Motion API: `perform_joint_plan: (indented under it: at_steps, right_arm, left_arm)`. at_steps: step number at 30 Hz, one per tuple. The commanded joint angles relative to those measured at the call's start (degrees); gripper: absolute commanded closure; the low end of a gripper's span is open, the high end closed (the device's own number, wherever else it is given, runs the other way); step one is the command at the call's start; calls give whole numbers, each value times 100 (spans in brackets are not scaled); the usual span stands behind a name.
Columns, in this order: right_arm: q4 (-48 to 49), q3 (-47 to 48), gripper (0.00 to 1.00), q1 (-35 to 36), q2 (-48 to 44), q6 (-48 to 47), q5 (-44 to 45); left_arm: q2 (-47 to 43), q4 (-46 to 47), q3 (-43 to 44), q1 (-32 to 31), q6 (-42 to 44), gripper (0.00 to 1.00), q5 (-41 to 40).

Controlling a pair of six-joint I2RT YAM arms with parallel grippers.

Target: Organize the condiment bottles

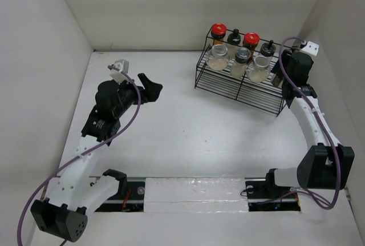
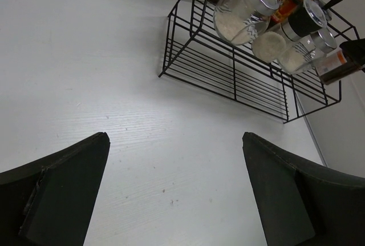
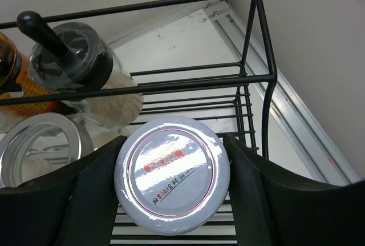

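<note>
Several condiment bottles stand in the black wire rack point(image 1: 239, 91): two red-lidded jars point(image 1: 217, 31), black-capped bottles point(image 1: 234, 36), a grey-lidded shaker point(image 1: 242, 59) and squat clear jars point(image 1: 217, 57) with pale contents. At the rack's right end, my right gripper point(image 3: 174, 143) is shut on a jar with a white printed lid point(image 3: 172, 177), held just above the rack's wire floor. A black-capped bottle point(image 3: 74, 57) and a silver-lidded jar point(image 3: 37, 149) stand to its left. My left gripper point(image 2: 174, 138) is open and empty over bare table, well left of the rack point(image 2: 239, 80).
White walls close in the table at the back and on both sides; the right wall runs just beside the rack and the right arm point(image 1: 311, 120). A metal rail point(image 1: 194, 192) runs along the near edge between the arm bases.
</note>
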Motion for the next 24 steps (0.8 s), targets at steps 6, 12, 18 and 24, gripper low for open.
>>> perform_joint_plan:
  at_steps: [6, 12, 18, 24]
  right_arm:
    - [1154, 0, 45, -1, -16, -18, 439]
    - [1277, -176, 37, 52, 90, -18, 553]
    - [1277, -238, 18, 105, 81, -18, 501]
    - [1041, -177, 4, 210, -349, 34, 291]
  left_arm:
    - [68, 210, 85, -15, 89, 0, 176]
    - [120, 210, 85, -15, 89, 0, 176]
    - [120, 210, 85, -15, 89, 0, 176]
    - [68, 210, 85, -15, 89, 0, 176]
